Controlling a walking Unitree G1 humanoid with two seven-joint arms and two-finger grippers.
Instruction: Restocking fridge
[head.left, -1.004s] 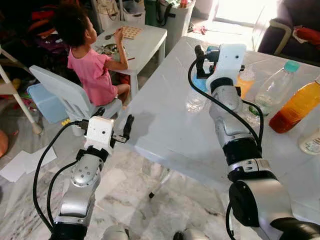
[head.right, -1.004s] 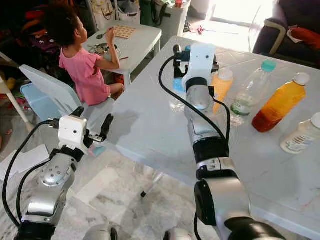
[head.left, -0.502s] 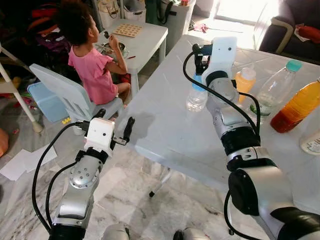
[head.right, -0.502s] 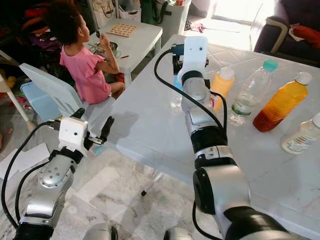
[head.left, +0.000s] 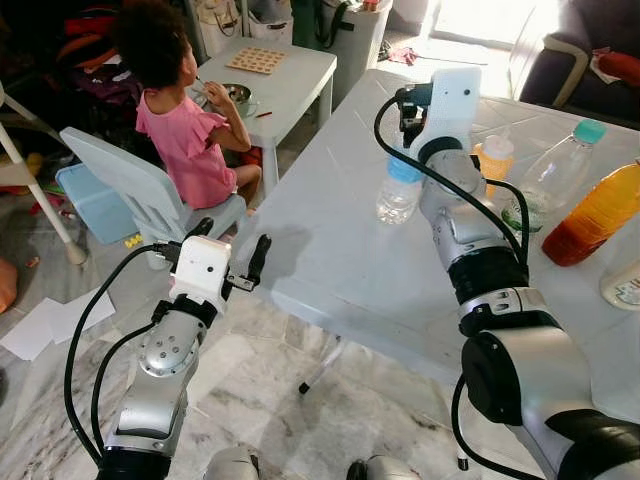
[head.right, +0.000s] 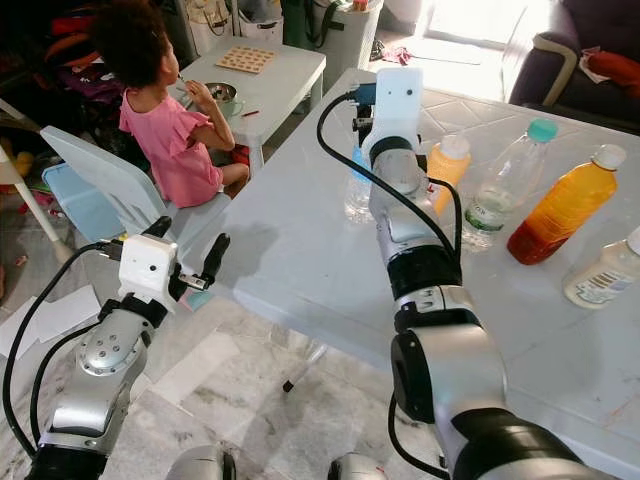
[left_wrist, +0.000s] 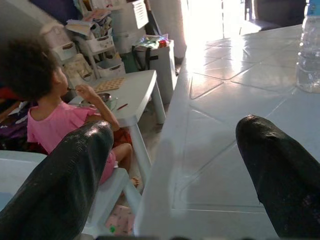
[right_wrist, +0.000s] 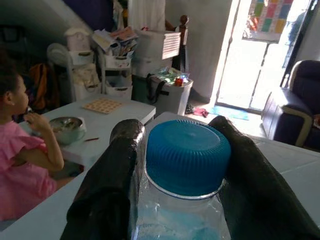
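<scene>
Hovering off the near left edge of the pale worktop (head.left: 330, 250), left gripper (head.left: 232, 262) with fingers (left_wrist: 70, 185) spread wide and nothing between them, pointed across the worktop surface. Seated beyond it on a light chair (head.left: 135, 190), a person in a pink top (head.left: 185, 140), hand raised near a bowl (head.left: 238, 95) on a small white table (head.left: 290, 75). Standing upright farther along the worktop, a clear water bottle with a blue cap (head.right: 360, 185), its neck flanked by the right gripper (right_wrist: 177, 165): one black finger (right_wrist: 107, 185) on each side of the cap, close against it or touching, cannot tell which. Lined up to the right of that bottle, well apart from the fingers: small orange bottle with white cap (head.right: 446, 165), clear bottle with teal cap (head.right: 510, 180), large amber bottle (head.right: 560, 210), white bottle (head.right: 605, 270) at the far edge.
</scene>
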